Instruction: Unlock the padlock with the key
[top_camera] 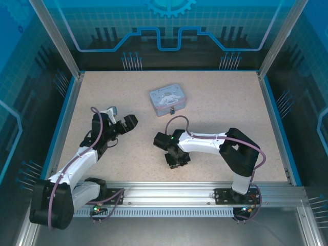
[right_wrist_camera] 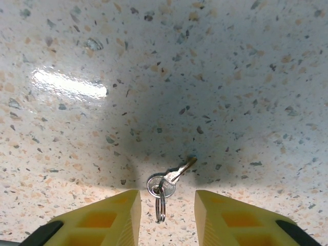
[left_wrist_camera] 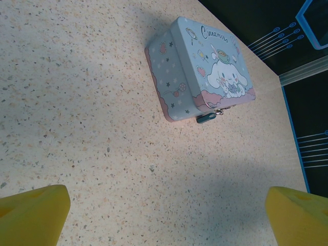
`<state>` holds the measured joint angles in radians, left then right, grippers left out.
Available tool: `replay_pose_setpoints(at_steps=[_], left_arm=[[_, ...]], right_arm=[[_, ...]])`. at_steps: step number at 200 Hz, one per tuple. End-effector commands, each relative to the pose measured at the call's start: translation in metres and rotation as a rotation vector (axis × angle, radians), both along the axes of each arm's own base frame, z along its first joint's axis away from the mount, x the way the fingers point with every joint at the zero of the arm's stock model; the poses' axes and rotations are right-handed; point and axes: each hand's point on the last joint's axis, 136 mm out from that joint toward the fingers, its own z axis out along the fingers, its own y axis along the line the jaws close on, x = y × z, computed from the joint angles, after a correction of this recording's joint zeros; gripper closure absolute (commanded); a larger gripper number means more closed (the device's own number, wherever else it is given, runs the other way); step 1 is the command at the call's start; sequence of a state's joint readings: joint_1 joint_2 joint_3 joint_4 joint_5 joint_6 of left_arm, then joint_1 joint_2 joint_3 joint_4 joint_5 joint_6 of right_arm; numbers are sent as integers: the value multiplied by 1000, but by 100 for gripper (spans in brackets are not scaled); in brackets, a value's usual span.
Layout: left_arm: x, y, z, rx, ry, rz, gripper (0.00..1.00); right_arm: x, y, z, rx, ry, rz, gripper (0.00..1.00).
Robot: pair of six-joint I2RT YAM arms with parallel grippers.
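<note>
Fingers (right_wrist_camera: pixel 102 220) of the right gripper (right_wrist_camera: pixel 167 205) are spread, flanking a small silver key (right_wrist_camera: pixel 171 179) on the speckled tabletop (right_wrist_camera: pixel 230 77). The left gripper (left_wrist_camera: pixel 166 215) also gapes, facing the tiny teal padlock (left_wrist_camera: pixel 206 118) on a pale blue tin (left_wrist_camera: pixel 215 66).

Cartoon tin on the speckled table, blue walls all round.
You've got the pale blue tin (top_camera: pixel 167 101) just above centre in the top view, lid down and turned a little askew. From the left wrist, upper middle, you see its white cartoon character and starry, pink-edged side. Speckled beige table (top_camera: pixel 225 102) underneath, aluminium rail (top_camera: pixel 179 192) across the bottom, blue gear-printed panel (top_camera: pixel 169 7) up top.
</note>
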<state>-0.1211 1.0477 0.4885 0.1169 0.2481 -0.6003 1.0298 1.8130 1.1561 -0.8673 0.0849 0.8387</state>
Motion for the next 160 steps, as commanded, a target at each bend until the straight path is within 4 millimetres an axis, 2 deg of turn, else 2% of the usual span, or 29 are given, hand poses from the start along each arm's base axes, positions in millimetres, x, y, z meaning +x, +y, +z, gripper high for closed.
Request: replay_pose_setpoints(at_steps=[1, 47, 115, 137, 160], left_arm=[[-2, -1, 3, 13, -21, -8, 1], [-2, -1, 4, 15, -23, -9, 1], [-4, 0, 4, 24, -19, -14, 1], [-5, -2, 8, 22, -25, -27, 1], [-8, -9, 19, 8, -49, -70, 1]], right_arm=[[-8, 0, -3, -20, 33, -3, 69], [-9, 0, -10, -35, 43, 4, 74], [-6, -7, -14, -32, 23, 29, 98], [3, -8, -7, -1, -39, 96, 100], [21, -4, 10, 50, -151, 204, 100]])
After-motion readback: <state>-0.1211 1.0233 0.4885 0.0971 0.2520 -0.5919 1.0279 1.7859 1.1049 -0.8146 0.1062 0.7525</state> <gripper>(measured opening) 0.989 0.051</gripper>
